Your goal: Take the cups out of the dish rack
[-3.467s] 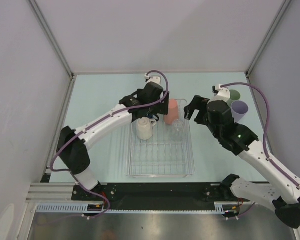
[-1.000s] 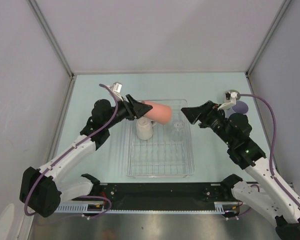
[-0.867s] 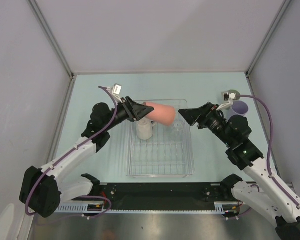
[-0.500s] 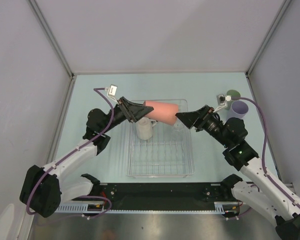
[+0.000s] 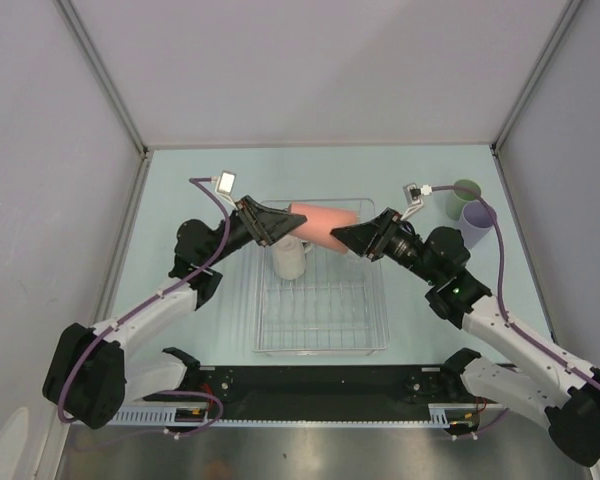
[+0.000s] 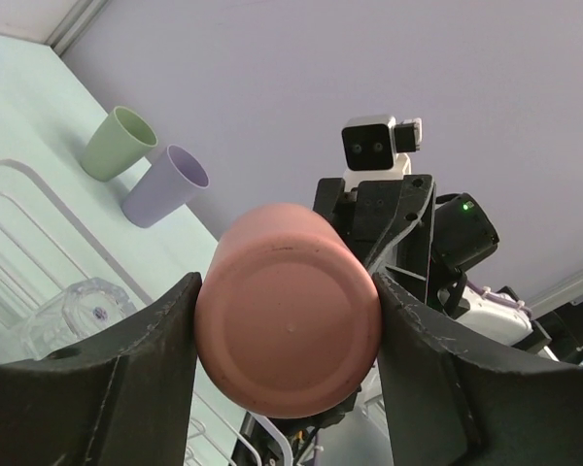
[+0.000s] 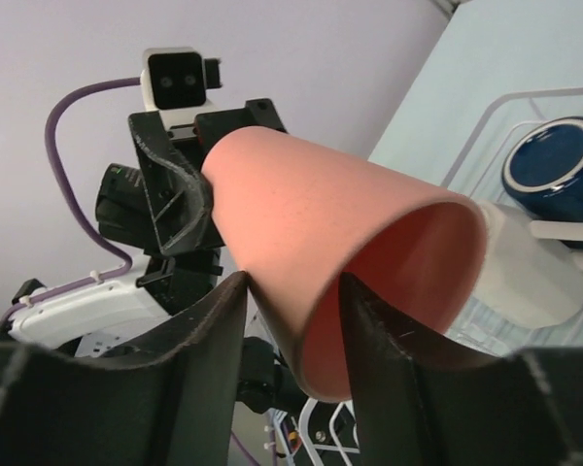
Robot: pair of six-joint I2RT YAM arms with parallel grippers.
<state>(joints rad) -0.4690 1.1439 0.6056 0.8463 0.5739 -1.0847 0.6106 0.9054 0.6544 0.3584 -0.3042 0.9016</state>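
I am holding the salmon-orange tumbler [image 5: 320, 222] on its side in the air over the far end of the dish rack [image 5: 322, 348]. My left tool [image 5: 278, 224] is clamped on its closed base, one finger pressing each side. The open mouth is pointing toward the rack's right side.

My right tool [image 5: 345, 238] is meeting that mouth. Its fingers [image 7: 209, 330] are straddling the tumbler's wall at the rim, one outside and one across the opening, but I cannot tell whether they are pressing on it.

Below the tumbler, the cream-white mug [image 5: 289, 260] is sitting inside the rack near its far left. The dark blue mug [image 7: 554, 165] is showing just beyond it in my right wrist view. The clear glass [image 6: 68, 311] is lying in the rack's far right part.

Two cups are standing on the desk [image 5: 190, 190] off the rack's far right corner — the sage green tumbler [image 5: 466, 195] and, just beside it, the lavender tumbler [image 5: 477, 222].
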